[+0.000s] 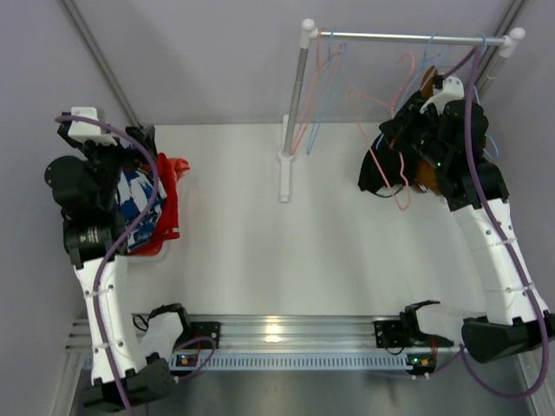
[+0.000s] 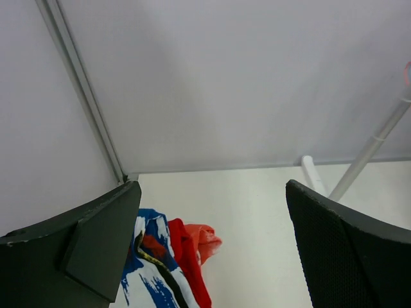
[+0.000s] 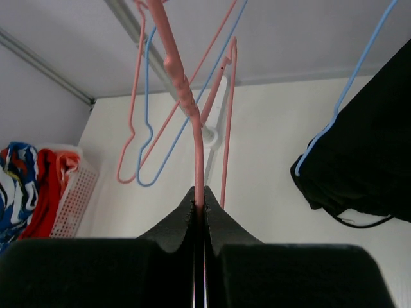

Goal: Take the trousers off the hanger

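Note:
My right gripper (image 3: 200, 206) is shut on the wire of a pink hanger (image 3: 183, 96); in the top view it (image 1: 406, 137) is near the rack's middle. Black trousers (image 3: 369, 151) hang on a blue hanger (image 3: 350, 83) just right of it, also seen from above (image 1: 375, 172), with brown cloth (image 1: 425, 173) behind my arm. My left gripper (image 2: 212, 247) is open and empty above a pile of blue-and-white (image 2: 151, 273), red (image 2: 185, 256) and orange (image 2: 207, 239) trousers. The pile (image 1: 160, 199) lies at the table's far left.
The clothes rack has a white upright pole (image 1: 295, 95) and a top bar (image 1: 408, 37) carrying empty pink and blue hangers (image 1: 325, 61). A white basket (image 3: 74, 192) holds the pile. Grey walls close the back and sides.

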Robot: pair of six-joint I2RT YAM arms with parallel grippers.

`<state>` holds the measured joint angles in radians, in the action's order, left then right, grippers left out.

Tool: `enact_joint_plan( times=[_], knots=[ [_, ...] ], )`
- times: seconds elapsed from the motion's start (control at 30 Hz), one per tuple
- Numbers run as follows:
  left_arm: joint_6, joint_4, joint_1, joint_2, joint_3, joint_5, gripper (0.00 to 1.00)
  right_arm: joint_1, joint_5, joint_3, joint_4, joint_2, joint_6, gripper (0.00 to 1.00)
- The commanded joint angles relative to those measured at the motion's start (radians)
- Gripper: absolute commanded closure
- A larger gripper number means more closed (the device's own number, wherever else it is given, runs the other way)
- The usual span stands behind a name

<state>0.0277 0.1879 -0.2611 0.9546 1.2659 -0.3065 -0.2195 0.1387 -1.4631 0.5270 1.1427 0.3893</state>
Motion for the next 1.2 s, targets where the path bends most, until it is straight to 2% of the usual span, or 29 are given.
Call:
enact_joint_plan(
  times=[0.0,0.23,0.37,0.53,0.87,0.93,0.97,1.0,1.07,1.17],
  knots=[
    [0.072,0.113,0.0,-0.034,0.016,-0.066,0.01,0.006,-0.121,-0.155,0.027,0.113,0.01,1.0],
    [0.133,0.151,0.0,-0.048,0.024,-0.019,0.01,-0.052,-0.211,-0.43,0.007,0.354,-0.026,1.0],
    [0.179,0.191,0.0,-0.039,0.056,-0.049,0.01,-0.084,-0.255,-0.594,-0.01,0.52,-0.053,1.0],
    [0.186,0.211,0.0,-0.06,0.066,-0.056,0.01,-0.148,-0.372,-0.747,-0.021,0.682,-0.168,1.0],
    [0.164,0.246,0.0,-0.091,0.046,-0.037,0.01,-0.201,-0.384,-0.688,-0.033,0.712,-0.225,1.0],
    [0.158,0.251,0.0,-0.089,0.047,-0.034,0.01,-0.201,-0.378,-0.659,-0.036,0.701,-0.222,0.91],
    [0.156,0.251,0.0,-0.091,0.049,-0.031,0.01,-0.202,-0.37,-0.648,-0.039,0.681,-0.221,0.79],
    [0.155,0.252,0.0,-0.088,0.049,-0.031,0.01,-0.201,-0.351,-0.634,-0.044,0.669,-0.213,0.75],
    [0.153,0.243,0.002,-0.085,0.05,-0.029,0.01,-0.201,-0.328,-0.594,-0.053,0.628,-0.204,0.67],
    [0.161,0.232,0.002,-0.079,0.052,-0.042,0.01,-0.201,-0.315,-0.54,-0.062,0.56,-0.208,0.66]
  ],
)
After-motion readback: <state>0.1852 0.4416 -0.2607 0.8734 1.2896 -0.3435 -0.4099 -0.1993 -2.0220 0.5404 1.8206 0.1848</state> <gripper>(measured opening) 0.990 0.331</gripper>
